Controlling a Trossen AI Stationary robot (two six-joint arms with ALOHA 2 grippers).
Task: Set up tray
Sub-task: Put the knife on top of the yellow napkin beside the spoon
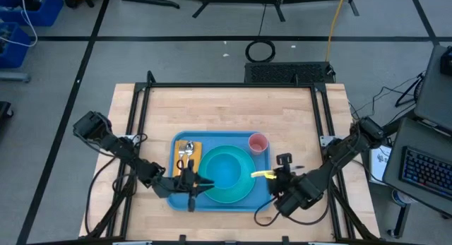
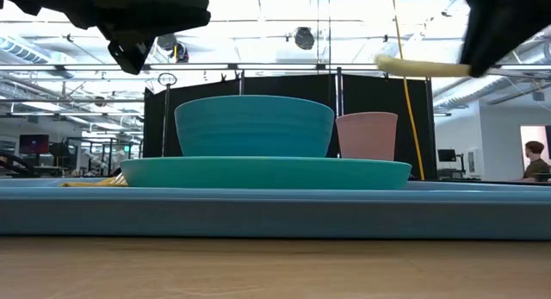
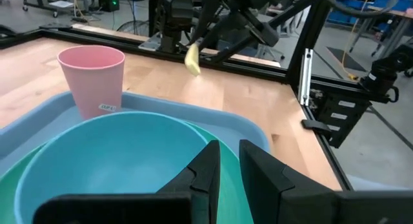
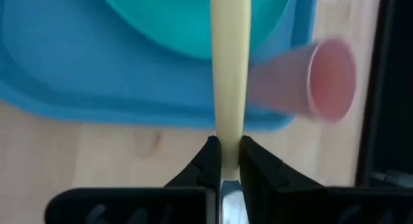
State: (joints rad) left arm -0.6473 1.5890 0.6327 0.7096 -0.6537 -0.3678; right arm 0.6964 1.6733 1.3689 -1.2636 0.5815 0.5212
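The light-blue tray point(image 1: 265, 195) lies at the near middle of the wooden table. On it stands a teal bowl point(image 2: 254, 125) on a teal plate point(image 2: 267, 172), with a pink cup point(image 1: 258, 142) at the tray's far right corner. My left gripper point(image 3: 229, 156) hovers slightly open and empty, with only a narrow gap between its fingers, over the plate's near left rim point(image 1: 210, 183). My right gripper point(image 1: 277, 176) hangs over the tray's right end, shut on a yellow-handled utensil point(image 1: 263, 174). My right gripper pinches the utensil between its two fingers where the yellow handle point(image 4: 228, 130) ends and a metal part point(image 4: 228, 195) runs back between them. The fingers come from the table's right and lie along it. The handle point(image 2: 422, 68) sticks out toward the bowl, clear of the tray.
An orange napkin point(image 1: 193, 153) with a metal spoon point(image 1: 188, 146) and a metal fork point(image 1: 183, 163) lies on the tray's left end. Black frame rails point(image 1: 141, 111) edge the table. Bare wood point(image 1: 226, 111) lies beyond the tray. A person point(image 2: 535, 159) stands far off in the room.
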